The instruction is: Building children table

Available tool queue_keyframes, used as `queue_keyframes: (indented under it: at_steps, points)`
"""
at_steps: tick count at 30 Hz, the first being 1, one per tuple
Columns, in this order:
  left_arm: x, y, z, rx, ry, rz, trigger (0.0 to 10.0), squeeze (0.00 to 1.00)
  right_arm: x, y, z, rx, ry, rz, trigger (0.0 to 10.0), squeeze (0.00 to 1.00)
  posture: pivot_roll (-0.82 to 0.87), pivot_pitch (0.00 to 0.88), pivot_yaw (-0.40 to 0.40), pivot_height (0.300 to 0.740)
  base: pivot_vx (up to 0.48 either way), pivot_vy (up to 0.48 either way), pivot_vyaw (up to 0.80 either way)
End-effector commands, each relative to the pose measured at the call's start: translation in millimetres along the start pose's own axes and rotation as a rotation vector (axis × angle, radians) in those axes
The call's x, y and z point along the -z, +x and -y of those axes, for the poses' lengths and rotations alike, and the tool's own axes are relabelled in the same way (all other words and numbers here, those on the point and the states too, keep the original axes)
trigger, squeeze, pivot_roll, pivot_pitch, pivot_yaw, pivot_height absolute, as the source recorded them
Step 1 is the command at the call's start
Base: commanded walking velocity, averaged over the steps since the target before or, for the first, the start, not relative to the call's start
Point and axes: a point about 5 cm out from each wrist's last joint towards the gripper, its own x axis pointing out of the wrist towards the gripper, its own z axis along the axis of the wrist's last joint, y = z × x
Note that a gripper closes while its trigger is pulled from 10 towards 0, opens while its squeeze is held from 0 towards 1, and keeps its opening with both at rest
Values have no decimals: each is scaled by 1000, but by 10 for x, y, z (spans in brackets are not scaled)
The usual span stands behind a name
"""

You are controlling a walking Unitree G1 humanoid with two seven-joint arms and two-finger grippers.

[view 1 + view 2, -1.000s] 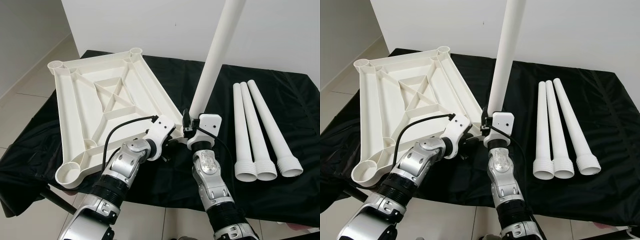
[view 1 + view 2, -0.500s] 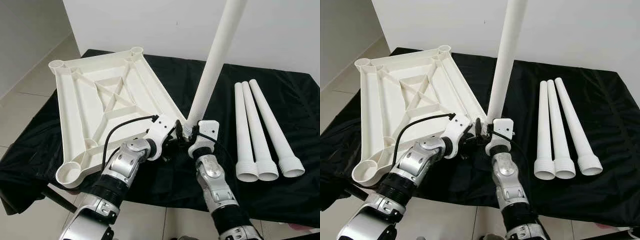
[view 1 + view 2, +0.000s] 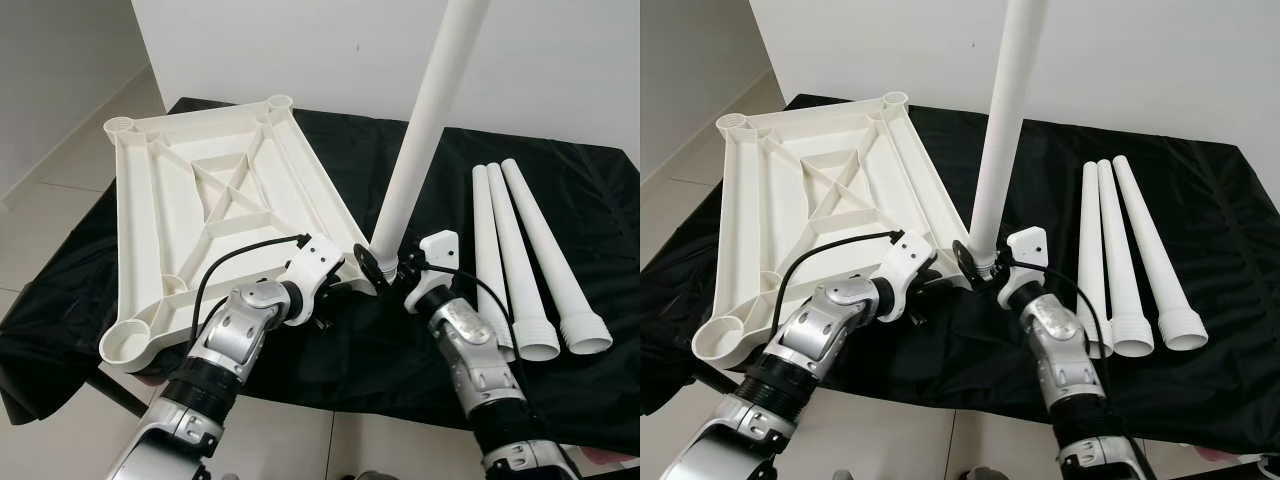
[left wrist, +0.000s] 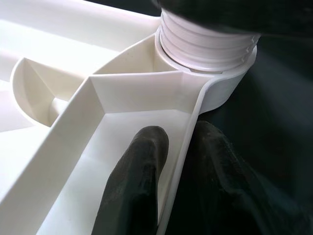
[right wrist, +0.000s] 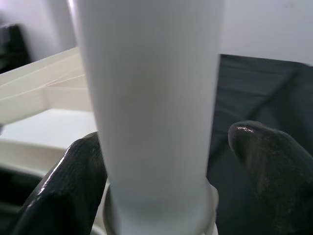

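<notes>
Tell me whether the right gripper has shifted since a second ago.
Yes. The right gripper has swung round the base of the upright leg; its wrist now sits closer to the three loose legs on the black cloth.

Tabletop (image 3: 190, 200) & legs (image 3: 520, 260): smooth matt white plastic. Cloth (image 3: 590, 200): black, slight sheen. Arms: silver metal.

A wrinkled, faintly glossy black cloth (image 3: 380, 335) spreads beneath the left gripper (image 3: 332, 296) and the right gripper (image 3: 385, 265) and runs well out to either side of them. Beyond both grippers, past the cloth's far edge, stands a plain white wall (image 3: 300, 50). Pale beige floor tiles (image 3: 50, 230) lie out past the left gripper's outer side. A dark slanted strut (image 3: 115, 395) pokes from under the cloth's near hem, on the left gripper's side.
</notes>
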Motion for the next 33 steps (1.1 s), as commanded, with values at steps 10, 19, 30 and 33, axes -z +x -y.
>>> queue_keyframes:
  at_steps: [10,19,30,33]
  points:
    - [45,-91,71,75,97,-16,10000,0,-57,-23,40,-304,27,-56,10000,0,-60,0,4,740,0,0,0]
    - [50,-134,126,116,128,-24,10000,0,-130,18,86,-457,57,-79,10000,0,-57,3,7,740,0,0,0]
    - [128,-219,187,159,156,-52,10000,0,-206,27,216,-541,49,-103,10000,0,-54,13,5,740,0,0,0]
    - [130,-225,183,160,160,-54,10000,0,-217,29,218,-563,46,-107,4706,0,-53,14,4,740,0,0,0]
